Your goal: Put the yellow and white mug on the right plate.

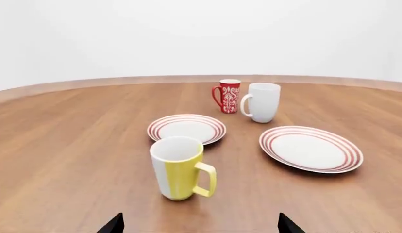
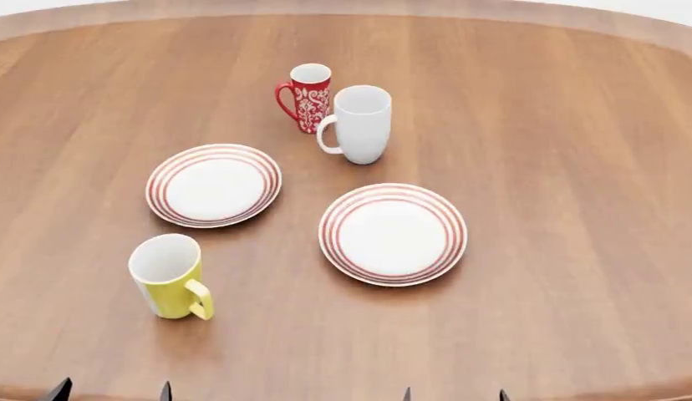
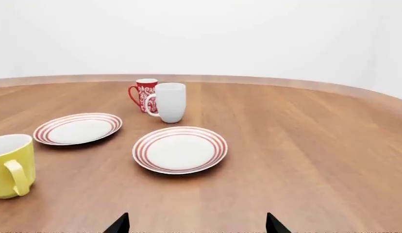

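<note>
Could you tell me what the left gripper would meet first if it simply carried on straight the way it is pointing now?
Most likely the yellow and white mug, which stands upright just ahead of the open left gripper and roughly centred between its fingertips. The left plate lies behind it. Exact depth is unclear.
</note>
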Tool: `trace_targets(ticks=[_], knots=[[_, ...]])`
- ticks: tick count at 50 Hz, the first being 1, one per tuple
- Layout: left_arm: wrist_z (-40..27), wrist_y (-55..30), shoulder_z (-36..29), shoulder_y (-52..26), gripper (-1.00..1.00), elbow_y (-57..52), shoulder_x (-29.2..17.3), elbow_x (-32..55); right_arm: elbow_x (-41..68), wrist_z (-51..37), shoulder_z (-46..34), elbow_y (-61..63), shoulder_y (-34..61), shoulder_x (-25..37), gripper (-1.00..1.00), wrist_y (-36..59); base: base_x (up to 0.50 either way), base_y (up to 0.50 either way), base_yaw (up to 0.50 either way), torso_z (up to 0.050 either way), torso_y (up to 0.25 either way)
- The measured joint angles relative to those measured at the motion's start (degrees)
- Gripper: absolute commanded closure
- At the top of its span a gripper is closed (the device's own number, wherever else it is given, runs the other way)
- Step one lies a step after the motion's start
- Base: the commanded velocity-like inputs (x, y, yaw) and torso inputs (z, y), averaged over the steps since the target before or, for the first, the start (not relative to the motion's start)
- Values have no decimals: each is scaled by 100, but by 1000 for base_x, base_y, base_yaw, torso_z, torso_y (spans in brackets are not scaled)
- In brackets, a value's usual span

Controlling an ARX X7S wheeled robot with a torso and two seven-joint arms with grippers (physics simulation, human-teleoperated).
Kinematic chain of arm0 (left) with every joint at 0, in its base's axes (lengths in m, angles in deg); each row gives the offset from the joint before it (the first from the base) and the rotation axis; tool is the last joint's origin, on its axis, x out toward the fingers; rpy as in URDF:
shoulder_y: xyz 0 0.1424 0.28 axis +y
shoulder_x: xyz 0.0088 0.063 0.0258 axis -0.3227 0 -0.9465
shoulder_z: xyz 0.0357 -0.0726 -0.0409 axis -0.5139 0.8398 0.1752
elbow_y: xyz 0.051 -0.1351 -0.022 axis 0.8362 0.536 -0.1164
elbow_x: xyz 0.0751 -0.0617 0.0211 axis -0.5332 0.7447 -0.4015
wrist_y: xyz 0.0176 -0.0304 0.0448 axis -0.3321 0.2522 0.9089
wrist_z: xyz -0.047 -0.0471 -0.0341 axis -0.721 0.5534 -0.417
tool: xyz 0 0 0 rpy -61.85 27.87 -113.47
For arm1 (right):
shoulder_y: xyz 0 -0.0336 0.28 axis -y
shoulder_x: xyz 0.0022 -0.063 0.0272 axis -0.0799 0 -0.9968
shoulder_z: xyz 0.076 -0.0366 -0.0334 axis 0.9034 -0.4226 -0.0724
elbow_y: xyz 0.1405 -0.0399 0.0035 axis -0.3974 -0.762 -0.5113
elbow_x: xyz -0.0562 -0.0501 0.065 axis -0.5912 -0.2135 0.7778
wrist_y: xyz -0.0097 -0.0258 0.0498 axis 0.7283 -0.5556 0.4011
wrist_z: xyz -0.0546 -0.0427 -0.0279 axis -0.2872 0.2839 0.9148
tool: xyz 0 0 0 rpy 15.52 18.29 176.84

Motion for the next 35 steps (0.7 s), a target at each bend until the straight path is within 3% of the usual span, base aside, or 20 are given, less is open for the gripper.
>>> trace_targets(ticks=[9,20,35], knots=[[-129,175,-104,22,-100,-39,-86,22,73,-108,-92,17,-12,81,-100,-88,0,0,0,0,0],[-746,2193,-189,311,-100,-414,-244,-670,592,-53,-75,329,-241,99,-100,-1891,0,0,0,0,0],[-1190,3368,-305,490,-100,-663,-394,-1131,911,-132,-182,453,-344,213,-100,-2900,0,481,0,0,0]])
